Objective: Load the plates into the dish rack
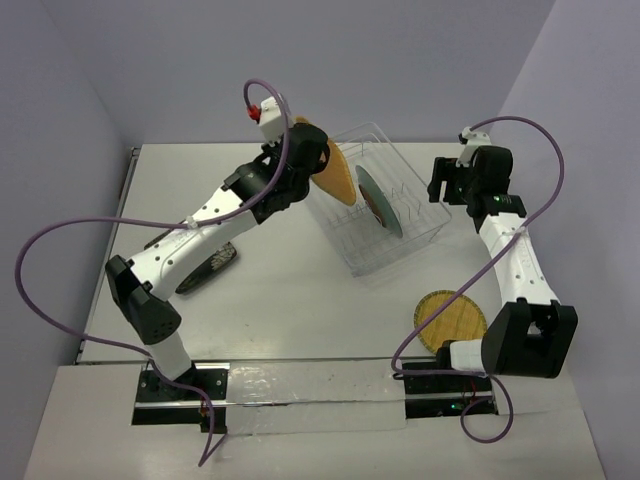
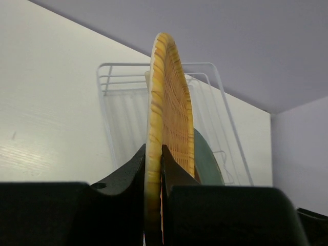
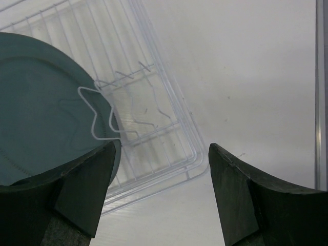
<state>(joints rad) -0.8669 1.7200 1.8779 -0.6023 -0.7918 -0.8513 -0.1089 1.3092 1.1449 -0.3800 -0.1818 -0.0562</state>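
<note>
The left gripper (image 1: 317,162) is clamped tight on the rim of a tan woven plate (image 1: 337,172). In the left wrist view its two fingers (image 2: 128,171) press on either face of the plate's edge, with no gap showing. The plate stands on edge, nearly upright, at the far left corner of the dish rack (image 1: 395,235). I cannot tell whether its lower edge touches the wires.

Inside the rack, just beside the woven one, a grey-blue plate (image 1: 380,201) stands upright among the tines. From the left wrist camera it peeks out from behind the woven plate.

The right gripper (image 1: 439,188) hovers just off the right side of the rack, fingers spread wide with nothing between them. Its left finger (image 3: 84,184) sits in front of the grey-blue plate's edge in the wrist view, but contact cannot be judged.

The other woven plate (image 1: 452,320) lies flat on the table (image 1: 290,300), on the near right of the rack by the right arm's base. A black plate (image 1: 212,263) lies well to the rack's left, half hidden under the left arm.
</note>
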